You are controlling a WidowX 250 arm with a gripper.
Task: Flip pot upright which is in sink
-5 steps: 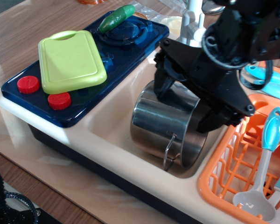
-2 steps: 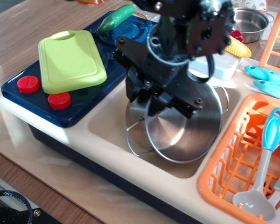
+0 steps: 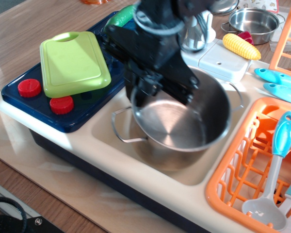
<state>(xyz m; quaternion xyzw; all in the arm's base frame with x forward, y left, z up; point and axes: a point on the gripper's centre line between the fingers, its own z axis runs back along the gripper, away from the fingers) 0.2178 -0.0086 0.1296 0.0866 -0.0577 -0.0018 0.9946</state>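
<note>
The pot (image 3: pixel 177 127), large and shiny steel, sits in the cream sink (image 3: pixel 105 130) with its opening facing up and slightly toward the camera. One wire loop handle (image 3: pixel 117 130) sticks out at the left and the other (image 3: pixel 239 95) at the right. My black gripper (image 3: pixel 146 93) comes down from above at the pot's back-left rim. It looks shut on that rim. The arm hides the rim's far-left part.
A green cutting board (image 3: pixel 75 63) and two red knobs (image 3: pixel 29 88) lie on the blue stove top at left. An orange dish rack (image 3: pixel 242 170) with a blue-handled spoon (image 3: pixel 282 133) borders the sink at right. A faucet (image 3: pixel 196 34), a corn cob (image 3: pixel 240 46) and a smaller steel pot (image 3: pixel 254 19) stand behind.
The pot has turned from lying on its side to opening-up. The gripper swung from the right side of the sink to the back-left rim, keeping hold.
</note>
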